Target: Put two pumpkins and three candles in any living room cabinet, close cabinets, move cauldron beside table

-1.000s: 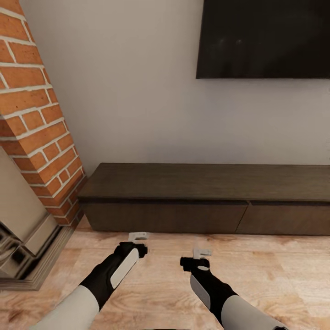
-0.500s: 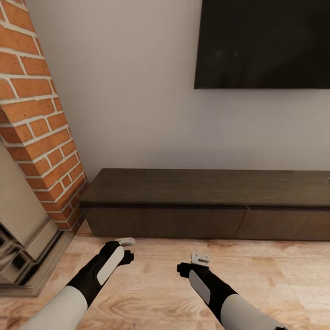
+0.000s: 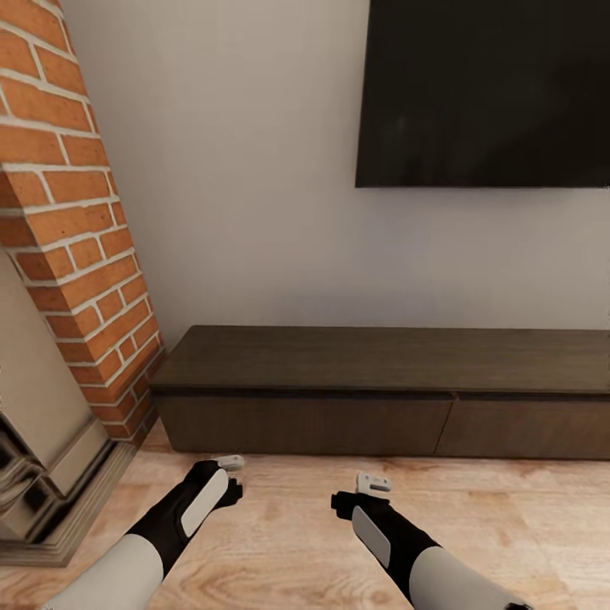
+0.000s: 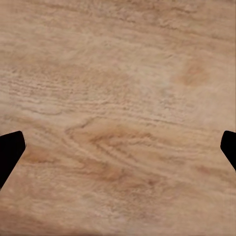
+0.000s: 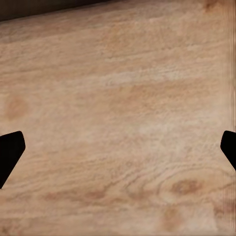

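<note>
Two grippers of mine hang low over the light wood plank floor [image 3: 508,508], the left gripper [image 3: 230,463] and the right gripper [image 3: 373,484] both empty, jaws spread wide, their dark fingertips [image 4: 10,147] at the edges of each wrist view. Just beyond them stands the cabinet [image 3: 381,390], long, low and dark brown, its drawer fronts shut. Ahead and to my left rises the red brick fireplace [image 3: 76,254]. Above the cabinet, a black TV [image 3: 483,93] hangs on the pale wall [image 3: 237,169].
</note>
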Robot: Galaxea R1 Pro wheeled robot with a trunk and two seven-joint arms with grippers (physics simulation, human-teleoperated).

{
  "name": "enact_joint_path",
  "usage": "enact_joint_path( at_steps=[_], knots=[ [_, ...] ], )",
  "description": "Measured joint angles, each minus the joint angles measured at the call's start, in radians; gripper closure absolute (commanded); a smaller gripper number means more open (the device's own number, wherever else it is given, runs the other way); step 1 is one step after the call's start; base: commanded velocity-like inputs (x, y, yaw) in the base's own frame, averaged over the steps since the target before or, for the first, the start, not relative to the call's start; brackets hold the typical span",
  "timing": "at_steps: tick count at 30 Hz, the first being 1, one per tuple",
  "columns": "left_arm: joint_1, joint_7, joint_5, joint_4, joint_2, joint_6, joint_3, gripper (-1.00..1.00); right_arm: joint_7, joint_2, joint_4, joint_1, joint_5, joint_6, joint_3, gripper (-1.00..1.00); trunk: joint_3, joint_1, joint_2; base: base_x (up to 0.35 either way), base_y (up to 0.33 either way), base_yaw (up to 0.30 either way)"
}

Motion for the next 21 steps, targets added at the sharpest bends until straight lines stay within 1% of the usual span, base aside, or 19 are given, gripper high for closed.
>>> enact_joint_path(
  at_steps=[3,6,15,21],
  knots=[
    [0.000,-0.002,0.003,0.074,-0.006,-0.073,-0.005,-1.00,0.000,0.000,0.011,0.001,0.004,-0.004,0.001,-1.00,0.012,-0.001,0.001,0.000,0.000,0.000],
    [0.000,-0.002,0.002,0.124,-0.009,-0.106,-0.004,-1.00,0.000,0.002,0.014,0.002,0.006,-0.005,0.003,-1.00,0.023,-0.003,0.001,0.000,0.000,0.000],
    [0.000,-0.004,0.001,0.143,-0.009,-0.119,-0.005,-1.00,-0.001,0.009,0.015,0.003,0.006,-0.015,0.006,-1.00,0.058,-0.007,0.004,0.000,0.000,0.000],
    [0.000,-0.004,0.001,0.143,-0.009,-0.119,-0.007,-1.00,-0.003,0.010,0.022,0.003,0.003,-0.015,0.006,-1.00,0.077,-0.030,0.046,0.000,0.000,0.000]
  ],
)
